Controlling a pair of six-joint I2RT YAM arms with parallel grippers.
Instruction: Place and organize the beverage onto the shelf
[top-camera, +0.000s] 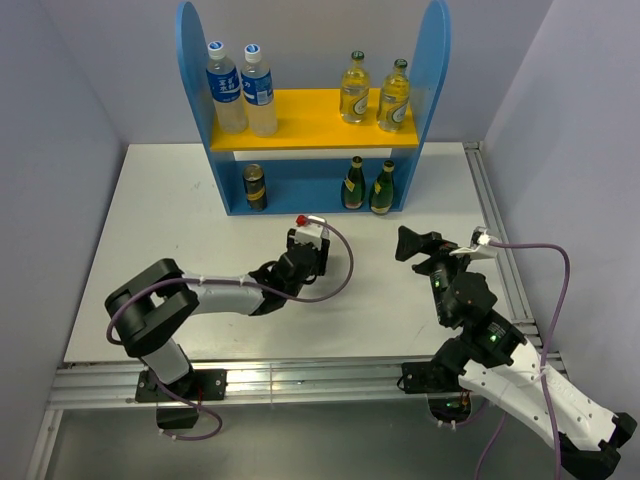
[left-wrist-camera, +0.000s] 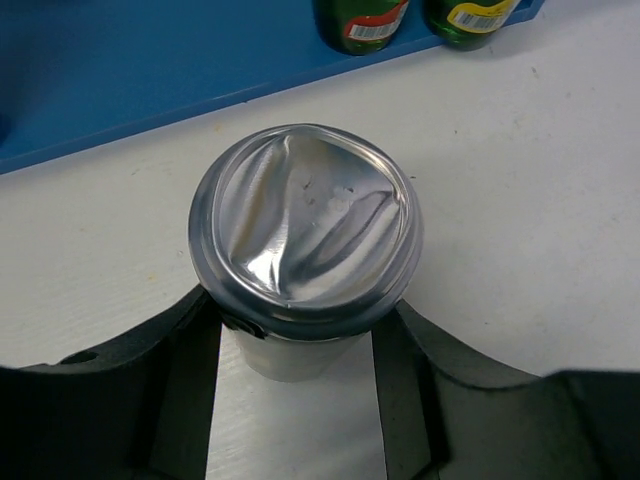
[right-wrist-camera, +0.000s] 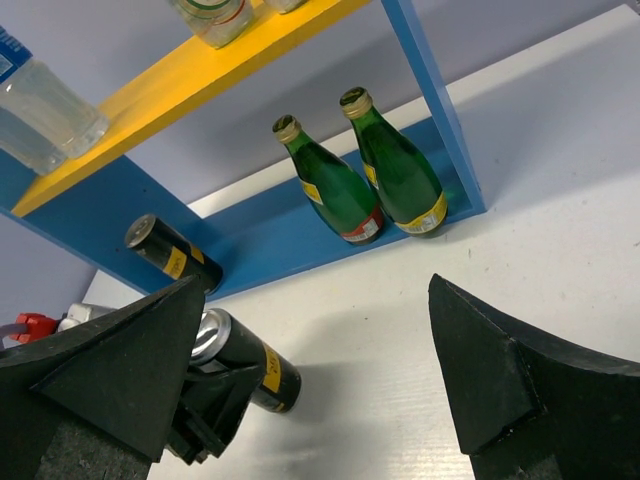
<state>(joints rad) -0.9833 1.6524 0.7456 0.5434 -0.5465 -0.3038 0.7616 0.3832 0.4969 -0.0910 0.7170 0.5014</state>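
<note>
Left gripper (left-wrist-camera: 303, 325) sits around the can (left-wrist-camera: 305, 235), its black fingers (left-wrist-camera: 170, 350) pressed against opposite sides of the wall just under the rim. It looks clamped on, though the wrist view hides the lower contact.

This can should handle as a small, fairly light thing with a thin metal wall. It is stiff enough for a moderate squeeze at mid-height, but too hard a squeeze would likely dent it. The smooth side could slip if the grip is loose. Its lid is the wrong place to take hold, being a silver skin already creased and buckled inward. In the right wrist view the body is dark with a yellow label patch below the bright top.

It stands upright on the table (top-camera: 150, 220), near the middle. The shelf (top-camera: 433, 60) lies at its 12 o'clock. In the blue lower compartment (top-camera: 300, 190) a matching shelved can (top-camera: 255, 186) stands at about 11 o'clock. Two green bottles (top-camera: 353, 183) stand at about 1 o'clock, with a gap between them and that can that seems the natural slot. On the yellow-orange upper board (top-camera: 300, 125) are two pale-yellow bottles (top-camera: 354, 88) and two blue-labelled plastic bottles (top-camera: 225, 88).

Out at 3 o'clock, the right gripper (right-wrist-camera: 313, 285) hangs with its jaws wide apart, holding nothing.
</note>
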